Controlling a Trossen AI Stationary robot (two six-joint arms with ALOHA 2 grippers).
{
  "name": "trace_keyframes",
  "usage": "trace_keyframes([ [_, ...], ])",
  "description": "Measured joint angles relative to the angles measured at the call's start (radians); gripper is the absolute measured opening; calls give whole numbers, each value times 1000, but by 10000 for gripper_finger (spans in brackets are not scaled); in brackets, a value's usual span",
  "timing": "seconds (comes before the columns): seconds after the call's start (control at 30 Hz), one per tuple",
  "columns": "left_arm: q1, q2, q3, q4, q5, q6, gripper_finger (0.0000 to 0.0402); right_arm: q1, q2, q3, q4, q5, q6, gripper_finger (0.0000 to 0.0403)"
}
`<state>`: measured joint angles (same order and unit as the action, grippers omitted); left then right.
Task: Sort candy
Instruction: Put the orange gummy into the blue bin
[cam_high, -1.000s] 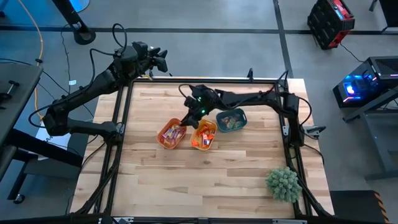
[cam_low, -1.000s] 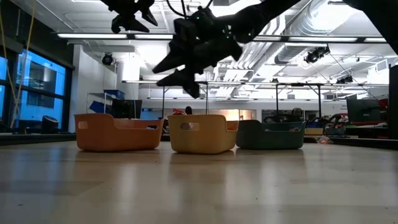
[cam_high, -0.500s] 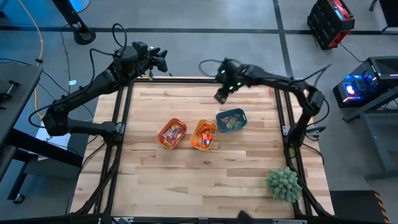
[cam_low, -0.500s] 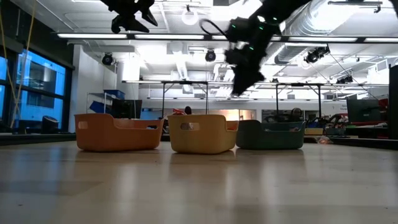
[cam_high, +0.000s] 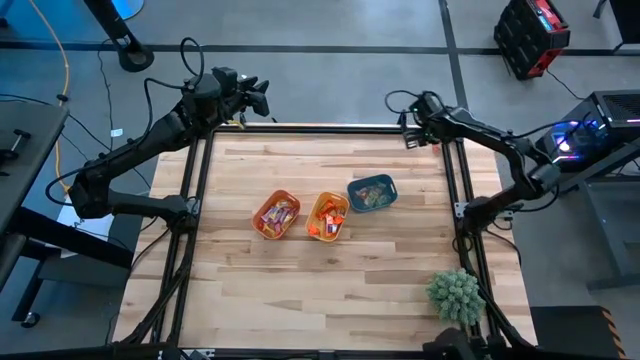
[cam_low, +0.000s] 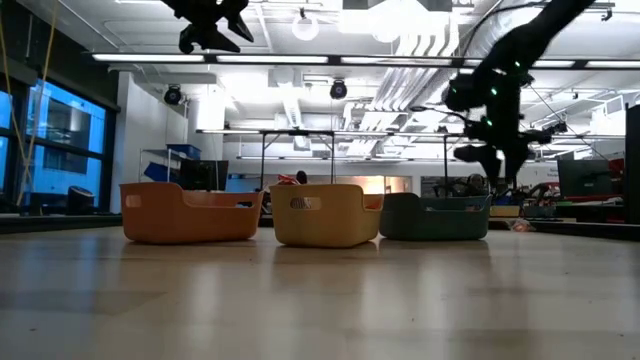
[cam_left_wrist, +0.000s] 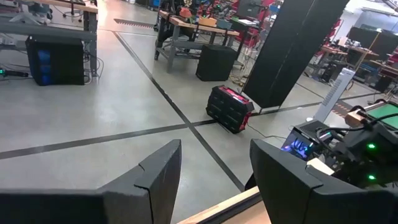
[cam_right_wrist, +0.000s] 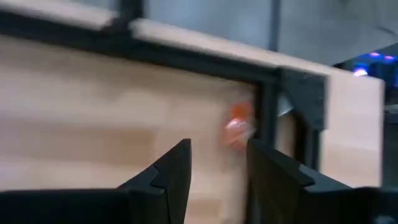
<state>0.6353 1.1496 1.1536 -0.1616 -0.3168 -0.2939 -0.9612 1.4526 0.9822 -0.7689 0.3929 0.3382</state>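
Candy in red, orange and pale wrappers lies in three small bins mid-table: an orange bin (cam_high: 276, 214), a yellow-orange bin (cam_high: 328, 217) and a blue bin (cam_high: 372, 193). One loose red-orange candy (cam_right_wrist: 237, 126) lies on the wood beside the black frame post at the table's far right corner. My right gripper (cam_high: 408, 135) (cam_right_wrist: 217, 168) hangs open over that corner, just short of the candy, and touches nothing. My left gripper (cam_high: 262, 98) (cam_left_wrist: 214, 168) waits open, high beyond the far left corner.
A black frame rail (cam_high: 330, 127) runs along the table's far edge, with posts at the corners. A green spiky plant (cam_high: 456, 295) stands at the near right corner. Bare wood (cam_high: 330, 290) stretches between the bins and the near edge.
My right gripper has swung fast from above the yellow-orange bin toward the table's far right corner, passing the blue bin, and now sits lower near the far rail. The bins have stayed where they were.
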Motion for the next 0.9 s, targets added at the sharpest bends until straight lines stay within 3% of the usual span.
trace_keyframes([
  [0.13,0,0,0,1,0,0,186,-14,15,-20,99,46,41,149],
  [0.37,-1,0,0,1,20,-10,186,-12,88,-15,100,112,199,149],
  [0.6,-1,0,0,1,27,-10,186,2,188,-14,113,263,228,149],
  [0.9,-1,0,0,1,82,16,186,9,296,16,24,279,341,118],
])
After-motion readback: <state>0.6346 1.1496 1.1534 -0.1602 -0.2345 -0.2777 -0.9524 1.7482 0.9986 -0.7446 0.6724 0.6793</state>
